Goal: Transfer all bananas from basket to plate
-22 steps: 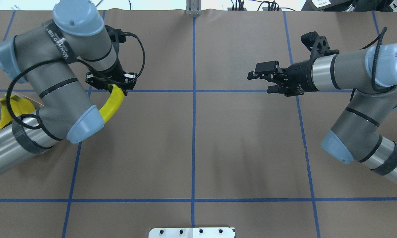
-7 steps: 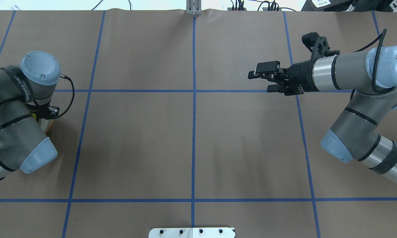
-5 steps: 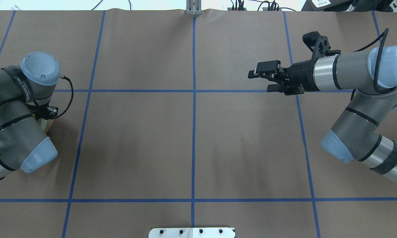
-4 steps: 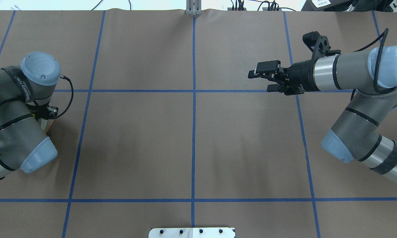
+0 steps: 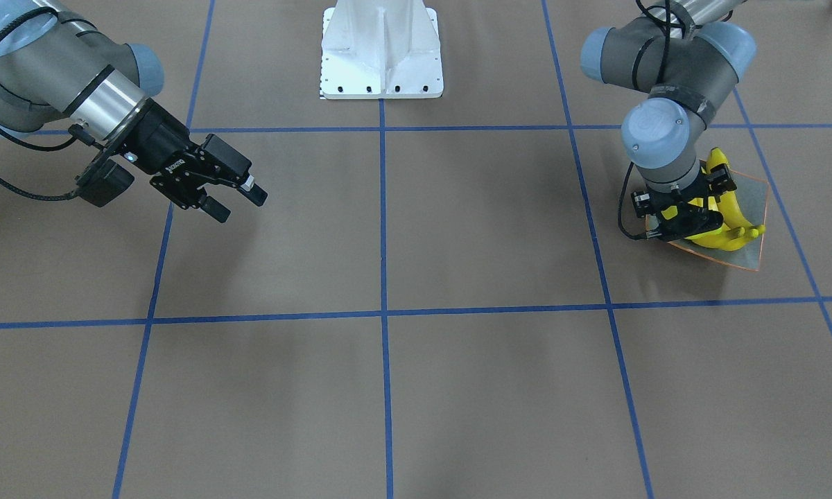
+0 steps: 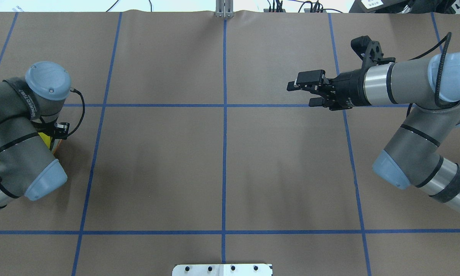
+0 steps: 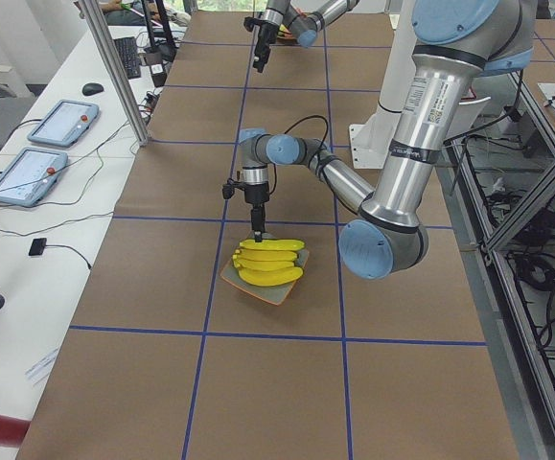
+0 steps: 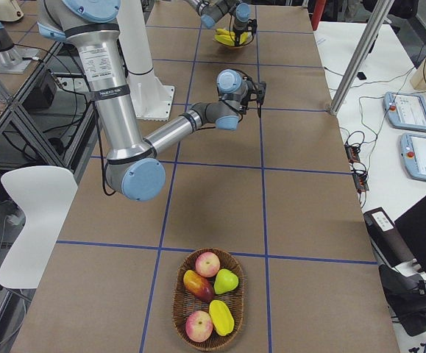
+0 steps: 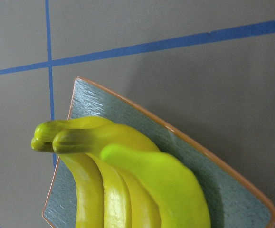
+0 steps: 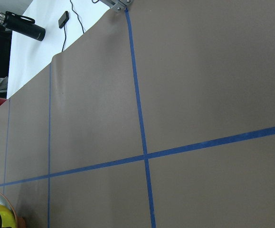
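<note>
Brown-papered table [image 6: 157, 172], task apparently complete: you find bananas [image 7: 269, 264] piled on plate [image 5: 742, 255], none visible in basket [image 8: 176, 298]; left tool [image 5: 685, 223] over the pile, grip indeterminable; right tool [image 6: 299, 95] spread, empty.

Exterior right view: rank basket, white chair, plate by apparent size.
Largest: white chair and basket, roughly alike, both near camera.
Smallest: plate, but farthest away, so distance shrinks it.
</note>
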`<action>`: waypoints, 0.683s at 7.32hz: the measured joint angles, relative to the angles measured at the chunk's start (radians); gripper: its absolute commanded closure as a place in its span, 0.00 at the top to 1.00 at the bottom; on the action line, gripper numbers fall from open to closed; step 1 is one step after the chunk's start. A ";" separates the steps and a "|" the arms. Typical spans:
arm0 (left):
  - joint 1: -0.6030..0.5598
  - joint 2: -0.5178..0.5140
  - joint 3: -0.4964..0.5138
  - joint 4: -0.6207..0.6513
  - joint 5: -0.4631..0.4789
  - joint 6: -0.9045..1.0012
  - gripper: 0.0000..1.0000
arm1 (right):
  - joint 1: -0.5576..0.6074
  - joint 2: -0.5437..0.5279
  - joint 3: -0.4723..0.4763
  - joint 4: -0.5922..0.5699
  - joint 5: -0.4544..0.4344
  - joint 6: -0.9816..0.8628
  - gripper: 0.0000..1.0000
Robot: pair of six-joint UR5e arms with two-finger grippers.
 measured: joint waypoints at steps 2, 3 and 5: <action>-0.024 -0.018 -0.046 -0.022 -0.012 0.032 1.00 | 0.039 -0.016 0.008 -0.002 0.028 -0.001 1.00; -0.052 -0.027 -0.084 -0.067 -0.059 0.053 1.00 | 0.087 -0.041 0.011 -0.005 0.061 -0.012 1.00; -0.134 -0.019 -0.141 -0.191 -0.228 0.127 1.00 | 0.224 -0.111 0.002 -0.036 0.180 -0.153 1.00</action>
